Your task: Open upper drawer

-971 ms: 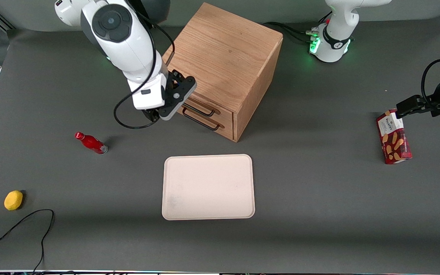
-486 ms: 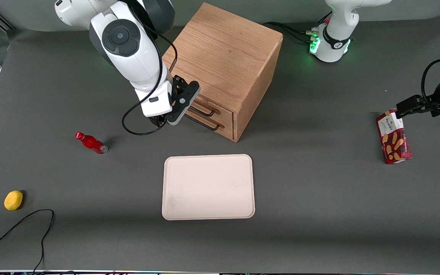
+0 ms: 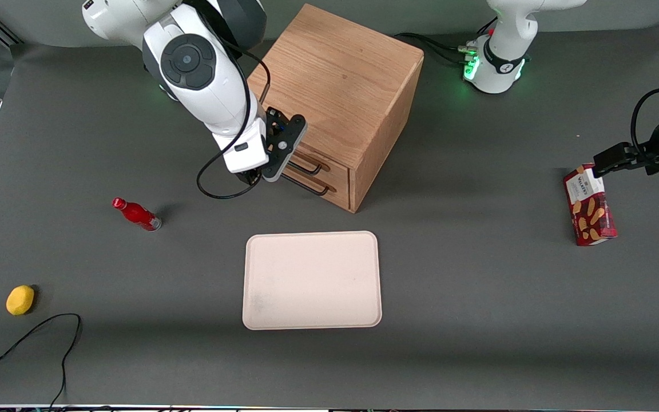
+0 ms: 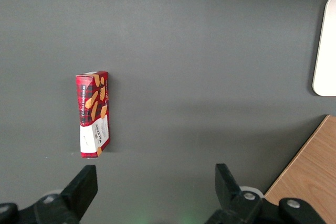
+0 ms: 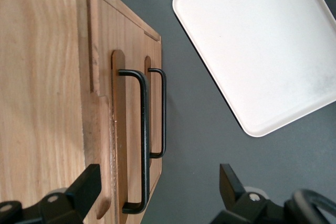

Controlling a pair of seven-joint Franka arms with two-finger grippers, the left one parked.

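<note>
- I have the gripper (image 3: 269, 171) hanging just in front of the cabinet (image 3: 341, 86), above the drawer fronts; its jaws stand wide apart with nothing between them, as the wrist view shows.
- The upper drawer (image 5: 118, 129) sits shut, flush in the cabinet face, above the lower drawer (image 5: 154, 114).
- Its handle (image 5: 143, 140) lies below the jaws but not yet touched; in the front view it is at about 3 o'clock from them, its long axis running along the drawer front.
- I judge the next move is a move down, then close (mind the lower handle (image 5: 163, 114) just beside).
- The grey surface (image 3: 478, 297) carries a tray (image 3: 312, 280) at 6 o'clock of the cabinet, nearer the front camera.
</note>
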